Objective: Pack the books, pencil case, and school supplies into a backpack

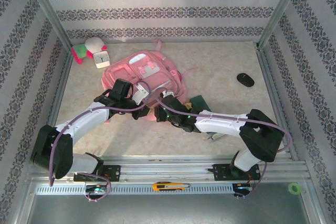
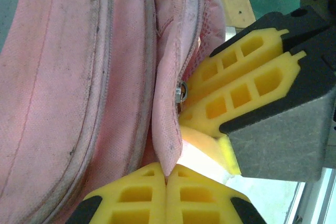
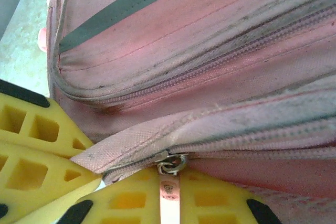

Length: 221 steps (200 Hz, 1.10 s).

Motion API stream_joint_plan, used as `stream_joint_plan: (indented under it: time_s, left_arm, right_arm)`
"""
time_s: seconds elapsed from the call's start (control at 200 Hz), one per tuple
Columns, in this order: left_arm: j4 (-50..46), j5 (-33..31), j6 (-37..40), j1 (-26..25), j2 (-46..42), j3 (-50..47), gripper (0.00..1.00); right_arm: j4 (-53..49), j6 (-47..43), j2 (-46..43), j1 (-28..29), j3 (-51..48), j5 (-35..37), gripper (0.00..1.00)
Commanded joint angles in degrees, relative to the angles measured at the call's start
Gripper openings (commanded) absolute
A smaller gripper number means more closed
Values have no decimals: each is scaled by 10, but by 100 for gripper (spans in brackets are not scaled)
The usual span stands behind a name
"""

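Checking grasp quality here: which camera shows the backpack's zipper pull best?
Right wrist: the zipper pull lies close up, its pink tab pinched by the right end effector. Left wrist shows its metal ring beside that end effector's fingers. Top external shows the backpack whole, the pull too small to tell.

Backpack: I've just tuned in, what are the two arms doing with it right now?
Both arms are at the near edge of the pink backpack. The left end effector is shut on a fold of fabric beside the zip. The right end effector is pinching the zip pull. The green pencil case lies on the table beside the bag, not yet packed.
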Motion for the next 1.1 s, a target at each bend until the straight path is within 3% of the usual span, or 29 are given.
stream_joint_plan:
  time_s: [0.0,0.49,0.645,0.939,1.014,1.099]
  left_arm:
    - [-18,26,10,-2,-29,14,0]
    - [-80,1,55,26,-63,12,0]
    - [-62,34,54,27,-68,8,0]
    - [-35,62,37,26,-72,11,0]
    - [-36,66,36,26,-75,12,0]
    - [-40,56,37,27,-79,13,0]
  right_arm:
    - [-67,-4,-12,-26,-10,58,6]
    - [-123,-47,-63,-117,-38,-2,2]
    - [-108,-87,-53,-120,-20,-71,18]
    - [-112,-118,-2,-110,22,-58,41]
    - [-112,-129,9,-111,31,-44,40]
    - [-137,-140,15,-117,41,-3,24]
